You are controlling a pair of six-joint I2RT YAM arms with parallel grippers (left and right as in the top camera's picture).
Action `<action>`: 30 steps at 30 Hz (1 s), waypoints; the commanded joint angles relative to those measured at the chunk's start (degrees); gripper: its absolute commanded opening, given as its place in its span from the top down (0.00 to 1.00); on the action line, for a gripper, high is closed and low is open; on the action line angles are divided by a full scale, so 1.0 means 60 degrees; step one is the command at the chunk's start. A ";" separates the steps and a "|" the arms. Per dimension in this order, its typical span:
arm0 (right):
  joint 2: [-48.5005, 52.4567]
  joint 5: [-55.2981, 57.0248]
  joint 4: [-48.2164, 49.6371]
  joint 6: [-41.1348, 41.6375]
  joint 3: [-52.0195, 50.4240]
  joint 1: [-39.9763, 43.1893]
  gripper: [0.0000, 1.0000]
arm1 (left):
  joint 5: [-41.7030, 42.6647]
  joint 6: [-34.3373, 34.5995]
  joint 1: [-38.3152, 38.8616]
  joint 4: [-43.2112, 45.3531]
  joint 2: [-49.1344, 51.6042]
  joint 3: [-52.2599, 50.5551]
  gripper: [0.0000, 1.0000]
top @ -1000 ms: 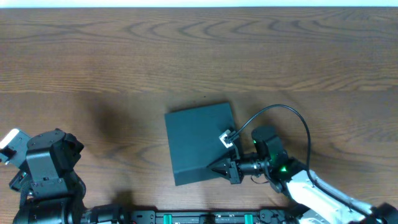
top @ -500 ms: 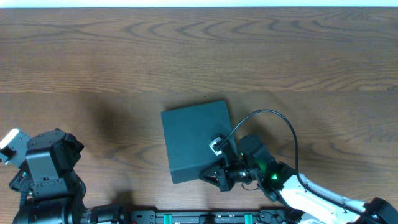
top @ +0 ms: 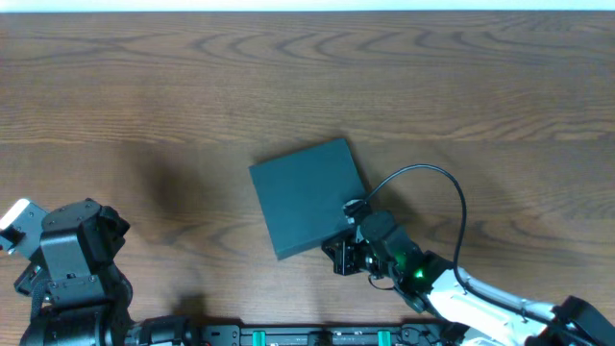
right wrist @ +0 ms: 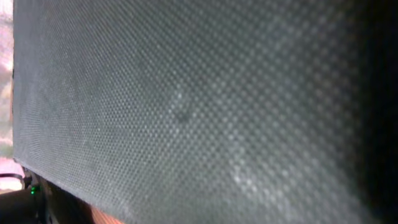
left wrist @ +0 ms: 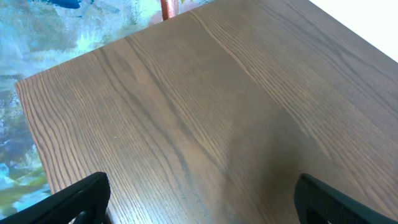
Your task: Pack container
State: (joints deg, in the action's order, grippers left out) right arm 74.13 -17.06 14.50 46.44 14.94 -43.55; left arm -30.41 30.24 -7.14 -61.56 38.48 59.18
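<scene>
Touching the container (top: 306, 197) — apparently — sits the right gripper (top: 339, 252) (closed).

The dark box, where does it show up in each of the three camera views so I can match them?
Overhead: the container lies just below centre, tilted, with the right claw at its lower-right corner.
Left wrist: not in it; only bare table shows.
Right wrist: its dimpled dark surface fills nearly the whole frame.
Shared landmark: wood-grain table for overhead and left wrist; the container itself for overhead and right wrist.
</scene>
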 commanded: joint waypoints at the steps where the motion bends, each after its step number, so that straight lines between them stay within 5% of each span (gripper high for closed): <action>1: 0.0182 0.0404 -0.0062 0.0382 0.0215 -0.0178 0.98 | -0.0102 0.0109 -0.0066 -0.0033 -0.0007 0.0095 0.05; 7: 0.0182 0.0321 -0.0324 -0.0911 0.1359 -0.0590 0.98 | -0.0102 0.0109 -0.0066 -0.0033 -0.0007 0.0095 0.05; 11: 0.0182 0.1020 -0.3577 -0.2561 0.3085 -0.0699 0.98 | -0.0102 0.0109 -0.0066 -0.0033 -0.0007 0.0095 0.05; 16: 0.0182 0.3614 -0.7410 -0.3038 0.4903 -0.1628 0.98 | -0.0102 0.0109 -0.0066 -0.0033 -0.0007 0.0095 0.05; 30: 0.0823 0.5927 -0.8102 -0.2543 0.5453 -0.4375 0.98 | -0.0102 0.0109 -0.0066 -0.0033 -0.0007 0.0095 0.05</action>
State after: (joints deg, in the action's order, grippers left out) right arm 77.17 11.31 -33.93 29.32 46.78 -69.04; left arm -30.41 30.24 -7.14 -61.54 38.48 59.18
